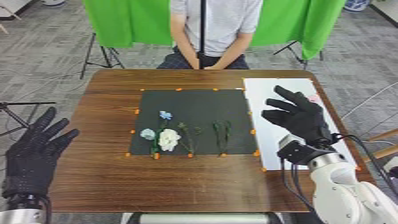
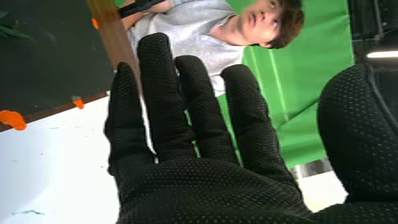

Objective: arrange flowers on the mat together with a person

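On the dark mat point(image 1: 191, 102) lie several flowers at its near left: a blue flower point(image 1: 165, 115), a pale blue flower point(image 1: 147, 134) and a white flower point(image 1: 169, 137) with stems. Green stems point(image 1: 222, 136) lie to their right on the mat. My right hand point(image 1: 300, 120) is over the white sheet right of the mat, open. A pink flower point(image 1: 314, 98) is partly behind it. My left hand point(image 1: 34, 155) is at the table's left edge, open. In the right wrist view my right hand point(image 2: 209, 185) has straight fingers and holds nothing.
A white sheet point(image 1: 277, 157) lies along the table's right side, beside the mat. Orange tape pieces point(image 1: 253, 131) mark the mat's border. The brown table point(image 1: 107, 175) extends left of and in front of the mat.
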Tool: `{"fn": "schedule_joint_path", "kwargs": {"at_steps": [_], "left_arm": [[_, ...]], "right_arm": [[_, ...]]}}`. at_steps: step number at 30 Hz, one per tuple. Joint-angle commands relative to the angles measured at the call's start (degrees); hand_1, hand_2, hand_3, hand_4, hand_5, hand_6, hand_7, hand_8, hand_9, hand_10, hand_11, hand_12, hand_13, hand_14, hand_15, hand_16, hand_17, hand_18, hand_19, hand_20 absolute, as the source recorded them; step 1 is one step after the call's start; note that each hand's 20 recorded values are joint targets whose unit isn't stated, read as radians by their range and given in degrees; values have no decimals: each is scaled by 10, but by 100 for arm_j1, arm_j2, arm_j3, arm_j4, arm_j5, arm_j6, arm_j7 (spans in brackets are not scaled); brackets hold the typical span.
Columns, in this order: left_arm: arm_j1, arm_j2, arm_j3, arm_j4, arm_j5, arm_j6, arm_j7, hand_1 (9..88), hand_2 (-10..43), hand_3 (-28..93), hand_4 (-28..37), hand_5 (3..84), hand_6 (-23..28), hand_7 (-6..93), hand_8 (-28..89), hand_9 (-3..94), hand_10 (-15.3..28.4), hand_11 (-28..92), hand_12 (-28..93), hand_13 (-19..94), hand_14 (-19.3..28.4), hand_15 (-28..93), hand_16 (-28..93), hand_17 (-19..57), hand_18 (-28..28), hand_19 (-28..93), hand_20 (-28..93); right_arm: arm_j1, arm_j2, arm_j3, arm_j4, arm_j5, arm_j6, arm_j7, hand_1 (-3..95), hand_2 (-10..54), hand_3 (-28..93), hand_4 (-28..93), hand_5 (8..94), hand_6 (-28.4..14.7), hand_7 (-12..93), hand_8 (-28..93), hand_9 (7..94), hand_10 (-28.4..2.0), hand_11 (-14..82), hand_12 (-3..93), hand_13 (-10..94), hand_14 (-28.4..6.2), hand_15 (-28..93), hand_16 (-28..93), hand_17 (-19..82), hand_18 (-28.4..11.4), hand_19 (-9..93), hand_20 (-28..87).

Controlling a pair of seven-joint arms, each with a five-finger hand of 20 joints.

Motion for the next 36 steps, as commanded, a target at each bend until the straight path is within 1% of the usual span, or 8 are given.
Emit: {"fn": "schedule_joint_path", "kwargs": {"at_steps": [1, 10, 19, 25, 28, 30, 32, 36], "left_arm": [[-95, -308, 44, 40, 258, -112, -321, 161, 76, 745, -283, 302, 39, 93, -81, 277, 138, 155, 130, 199, 212, 437, -46, -104, 171, 352, 174], [-129, -441, 74, 31, 377, -152, -429, 161, 76, 744, -283, 301, 39, 95, -81, 277, 138, 156, 130, 200, 212, 427, -42, -102, 174, 352, 167], [-88, -331, 103, 39, 283, -140, -376, 162, 78, 743, -283, 298, 39, 96, -81, 277, 138, 157, 130, 202, 213, 423, -39, -99, 176, 355, 164], [-109, -436, 91, 37, 399, -192, -494, 163, 80, 740, -283, 297, 38, 97, -81, 277, 139, 159, 130, 202, 214, 427, -39, -97, 180, 367, 168], [-86, -412, 99, 28, 364, -164, -465, 163, 81, 741, -283, 297, 38, 97, -82, 277, 139, 160, 130, 202, 214, 428, -39, -96, 181, 369, 168], [-171, -519, 101, 39, 476, -224, -623, 163, 81, 740, -283, 296, 38, 97, -82, 277, 138, 161, 129, 203, 214, 430, -40, -96, 182, 371, 168], [-203, -560, 98, 43, 517, -241, -677, 163, 81, 741, -283, 296, 38, 97, -82, 277, 139, 161, 129, 203, 214, 431, -40, -96, 182, 371, 168], [-194, -543, 88, 43, 498, -231, -676, 164, 82, 740, -283, 296, 38, 98, -83, 277, 140, 161, 129, 203, 215, 431, -41, -95, 182, 372, 168]], "right_arm": [[7, 7, -3, -5, -72, -42, 60, 211, 51, 765, -249, 451, -17, 146, -116, 482, -190, 155, 160, 431, -193, 465, 108, 118, -237, 554, 159], [82, -12, -37, 10, -91, -39, 119, 210, 52, 764, -249, 452, -16, 147, -117, 484, -190, 155, 160, 431, -193, 464, 109, 117, -237, 553, 162], [100, 32, -110, 9, -41, -22, 102, 211, 53, 762, -249, 454, -16, 148, -118, 485, -190, 156, 160, 431, -193, 465, 110, 117, -237, 552, 162], [70, 42, -122, 1, -37, -43, 104, 210, 54, 762, -248, 454, -15, 149, -118, 486, -190, 156, 160, 432, -192, 465, 109, 117, -237, 552, 163], [88, 18, -125, 2, -73, -33, 143, 210, 54, 762, -248, 455, -15, 149, -118, 487, -190, 156, 159, 432, -192, 465, 110, 117, -237, 552, 163], [81, 12, -114, -5, -73, -33, 151, 210, 54, 762, -248, 455, -16, 148, -118, 487, -190, 157, 160, 432, -191, 465, 110, 117, -237, 552, 163], [100, 17, -129, -4, -103, -17, 170, 210, 54, 762, -248, 455, -16, 149, -118, 487, -190, 156, 160, 432, -191, 465, 109, 117, -237, 552, 163], [120, 19, -145, 0, -99, -9, 185, 211, 54, 761, -249, 456, -16, 149, -118, 487, -190, 156, 160, 432, -192, 465, 110, 117, -237, 552, 164]]}}
